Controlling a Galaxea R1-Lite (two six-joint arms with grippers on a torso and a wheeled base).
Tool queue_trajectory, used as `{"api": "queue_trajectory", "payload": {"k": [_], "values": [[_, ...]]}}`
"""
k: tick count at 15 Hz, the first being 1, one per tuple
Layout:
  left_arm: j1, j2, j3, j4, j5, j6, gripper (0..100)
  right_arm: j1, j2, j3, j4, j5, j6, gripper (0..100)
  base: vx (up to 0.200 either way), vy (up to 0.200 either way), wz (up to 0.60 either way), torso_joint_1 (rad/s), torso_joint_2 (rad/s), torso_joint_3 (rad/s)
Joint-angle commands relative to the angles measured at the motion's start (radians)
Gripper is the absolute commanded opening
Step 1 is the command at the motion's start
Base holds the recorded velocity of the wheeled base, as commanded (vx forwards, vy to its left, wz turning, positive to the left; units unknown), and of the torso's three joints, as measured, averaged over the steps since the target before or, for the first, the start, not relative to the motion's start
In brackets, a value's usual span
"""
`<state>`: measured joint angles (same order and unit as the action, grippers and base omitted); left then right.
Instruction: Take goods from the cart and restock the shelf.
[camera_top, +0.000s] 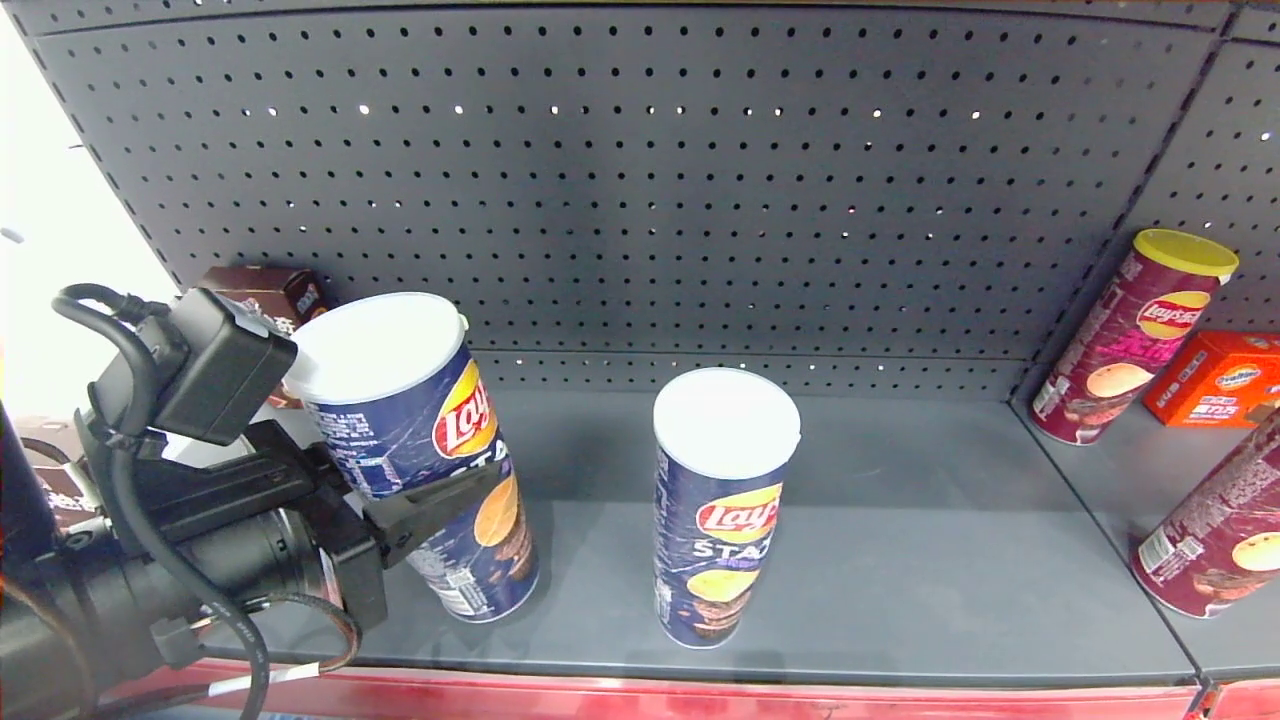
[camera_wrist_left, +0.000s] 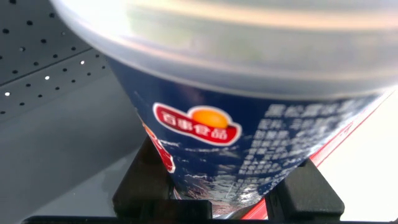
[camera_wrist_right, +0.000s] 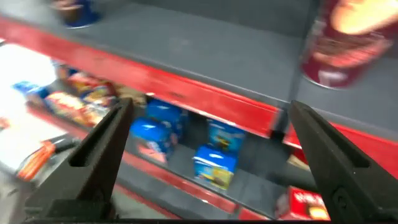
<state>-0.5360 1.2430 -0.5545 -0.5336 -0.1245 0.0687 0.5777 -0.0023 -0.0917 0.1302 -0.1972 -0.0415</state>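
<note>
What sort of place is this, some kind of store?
Most likely a shop aisle, or a mock-up of one: a grey shelf with a perforated back panel, snack goods such as a standing blue chip can and an orange box, and blue packets stocked below.

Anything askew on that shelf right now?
Yes. The blue chip can held by the left gripper looks tilted, not yet upright like the middle blue can. Farther right, the yellow-lidded maroon can stands upright.

On the shelf (camera_top: 900, 560) a box (camera_top: 262, 290) lies behind the left can (camera_top: 420, 450) — the middle can (camera_top: 720, 500) stands to its right.
</note>
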Motion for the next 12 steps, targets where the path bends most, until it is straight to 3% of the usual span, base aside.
{"api": "queue_trajectory", "payload": {"k": [1, 3, 5, 9, 12], "values": [[-0.001, 0.001, 0.001, 0.000, -0.001, 0.000, 0, -0.024, 0.002, 0.000, 0.000, -0.036, 0.002, 100, 0.000, 0.000, 0.00, 0.000, 0.00, 0.000], [-0.001, 0.001, 0.004, 0.000, -0.003, 0.002, 0, -0.065, 0.002, 0.000, -0.001, -0.047, 0.003, 100, 0.000, 0.000, 0.00, 0.000, 0.00, 0.000], [-0.001, 0.001, 0.010, 0.000, -0.006, 0.000, 0, -0.260, 0.007, 0.000, 0.002, -0.044, 0.022, 100, 0.000, 0.000, 0.00, 0.000, 0.00, 0.000], [-0.001, 0.001, -0.002, 0.000, -0.006, 0.002, 0, -0.271, 0.002, 0.013, -0.017, -0.070, 0.028, 100, 0.000, 0.000, 0.00, 0.000, 0.00, 0.000], [-0.001, 0.001, 0.001, 0.000, -0.006, 0.002, 0, -0.271, 0.002, 0.049, -0.100, -0.176, 0.088, 100, 0.000, 0.000, 0.00, 0.000, 0.00, 0.000]]}}
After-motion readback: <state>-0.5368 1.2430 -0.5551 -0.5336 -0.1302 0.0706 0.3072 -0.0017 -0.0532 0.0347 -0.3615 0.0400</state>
